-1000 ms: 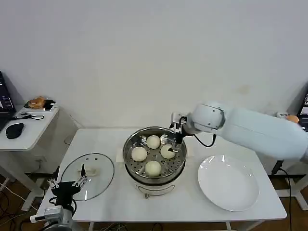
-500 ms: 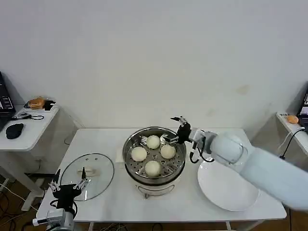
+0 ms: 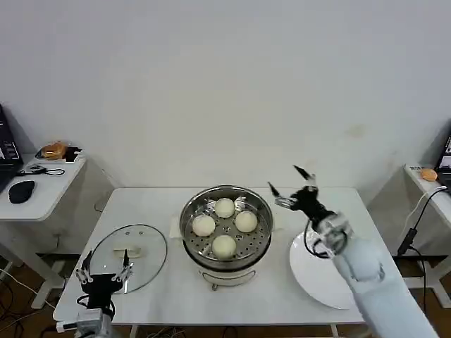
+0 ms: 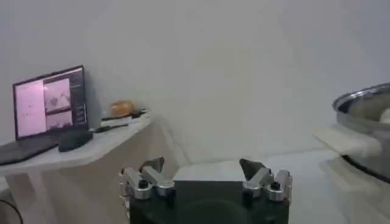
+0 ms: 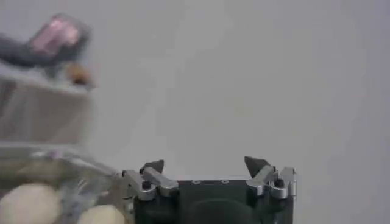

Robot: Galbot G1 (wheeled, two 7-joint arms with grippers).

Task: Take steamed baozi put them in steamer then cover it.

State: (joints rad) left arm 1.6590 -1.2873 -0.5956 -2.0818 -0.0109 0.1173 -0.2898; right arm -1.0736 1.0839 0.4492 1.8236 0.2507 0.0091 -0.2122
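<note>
A white plate [image 3: 331, 271] lies on the counter [image 3: 176, 296] just below the right pincer [image 3: 290, 187]. Far beyond the left pincer [image 3: 104, 266], a side desk [image 3: 39, 193] carries a mouse [image 3: 21, 190] and laptop [image 4: 49, 102].

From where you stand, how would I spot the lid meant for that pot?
Find the white table with the shiny steamer in its middle. The cover lies flat on the table to the steamer's left, just beyond the left gripper. Unlike the white plate opposite, it is clear glass with a metal rim and pale handle.
</note>
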